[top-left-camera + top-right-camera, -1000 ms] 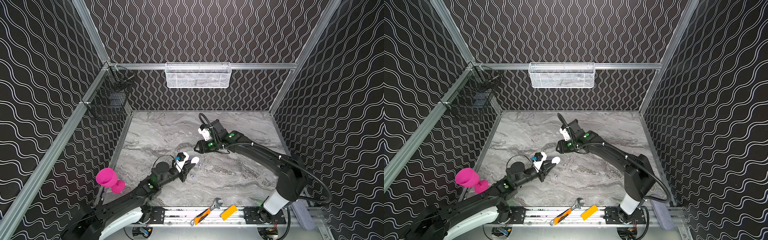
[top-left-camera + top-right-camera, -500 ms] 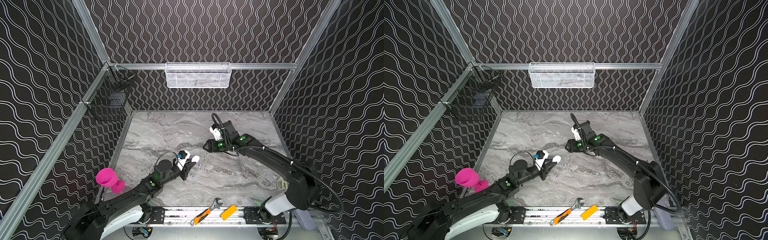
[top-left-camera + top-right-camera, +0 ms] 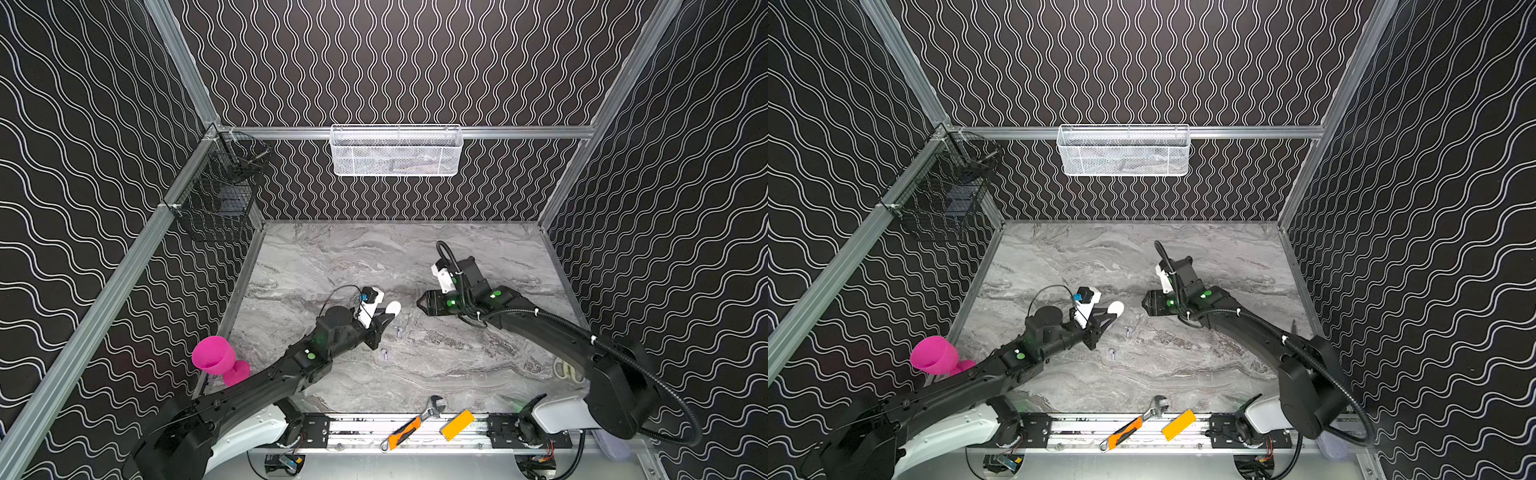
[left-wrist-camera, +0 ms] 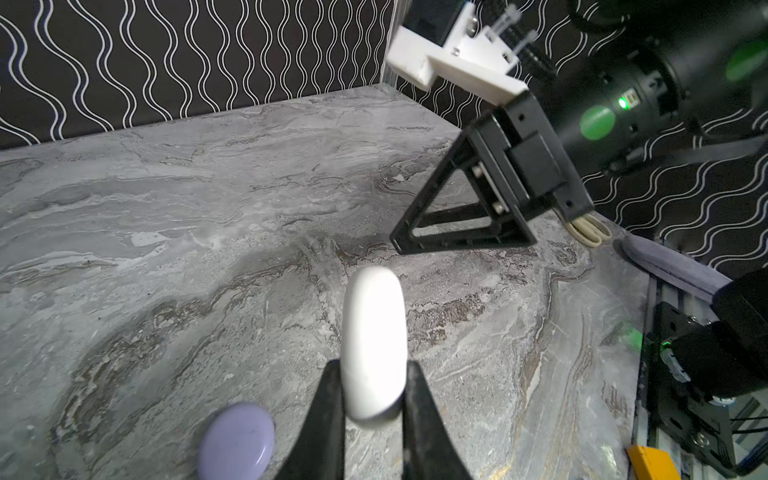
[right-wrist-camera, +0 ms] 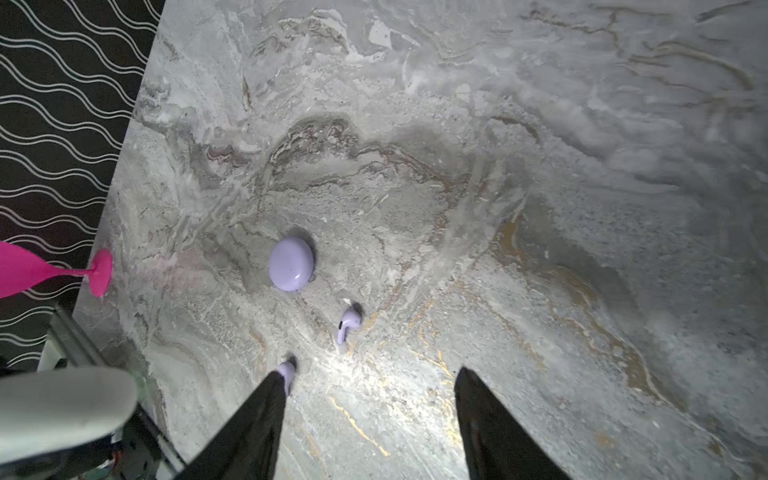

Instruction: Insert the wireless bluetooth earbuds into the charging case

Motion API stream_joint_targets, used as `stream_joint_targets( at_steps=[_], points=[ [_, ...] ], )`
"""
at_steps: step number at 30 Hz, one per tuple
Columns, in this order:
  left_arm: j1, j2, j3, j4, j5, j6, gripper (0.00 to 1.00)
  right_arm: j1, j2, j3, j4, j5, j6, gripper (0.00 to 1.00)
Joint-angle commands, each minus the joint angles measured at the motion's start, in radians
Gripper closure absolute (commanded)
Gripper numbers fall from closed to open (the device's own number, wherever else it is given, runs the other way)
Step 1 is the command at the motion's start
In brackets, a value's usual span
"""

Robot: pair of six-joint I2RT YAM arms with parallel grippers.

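My left gripper (image 4: 372,368) is shut on a white oval charging case (image 4: 374,340), held well above the marble; both top views show the case (image 3: 392,308) (image 3: 1115,309) at the tips. Two lavender earbuds (image 3: 399,331) (image 3: 385,354) lie on the table to the right of that gripper. In the right wrist view one earbud (image 5: 347,326) lies free and another earbud (image 5: 286,369) peeks out at a fingertip. A closed lavender case (image 5: 291,263) (image 4: 236,442) rests beyond them. My right gripper (image 3: 420,304) (image 5: 365,374) hovers open and empty, to the right of the white case.
A pink goblet (image 3: 214,355) stands at the table's left edge. A white mesh basket (image 3: 397,149) and a black wire basket (image 3: 220,195) hang on the walls. An orange-handled wrench (image 3: 430,408) and a yellow block (image 3: 457,424) lie on the front rail.
My right gripper has drawn back to the right, away from the white case, and its jaws have spread wider. The left gripper has hardly moved and keeps its hold.
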Motion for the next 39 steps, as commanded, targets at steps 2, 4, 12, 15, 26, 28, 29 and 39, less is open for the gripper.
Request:
stream_joint_targets(
  at_steps=[2, 4, 12, 15, 26, 28, 29, 39],
  points=[
    [0.0, 0.045, 0.069, -0.067, 0.001, -0.033, 1.0, -0.006, -0.071, -0.091, 0.156, 0.059, -0.006, 0.31],
    [0.0, 0.068, 0.104, -0.087, 0.002, -0.041, 1.0, -0.006, -0.111, -0.149, 0.221, 0.063, -0.006, 0.31],
    [0.0, 0.249, 0.288, -0.207, 0.047, -0.103, 1.0, -0.006, -0.259, -0.36, 0.435, 0.094, -0.018, 0.29],
    [0.0, 0.307, 0.331, -0.196, 0.069, -0.13, 1.0, -0.006, -0.308, -0.427, 0.503, 0.101, -0.001, 0.29],
    [0.0, 0.502, 0.522, -0.276, 0.088, -0.217, 1.0, -0.006, -0.418, -0.605, 0.64, 0.131, 0.007, 0.27],
    [0.0, 0.538, 0.554, -0.283, 0.105, -0.228, 1.0, -0.005, -0.43, -0.623, 0.656, 0.138, 0.007, 0.27],
    [0.001, 0.552, 0.569, -0.288, 0.111, -0.234, 1.0, -0.005, -0.434, -0.632, 0.664, 0.141, 0.007, 0.27],
    [0.03, 0.724, 0.695, -0.289, 0.183, -0.321, 1.0, -0.005, -0.456, -0.648, 0.666, 0.205, 0.007, 0.27]
  ],
)
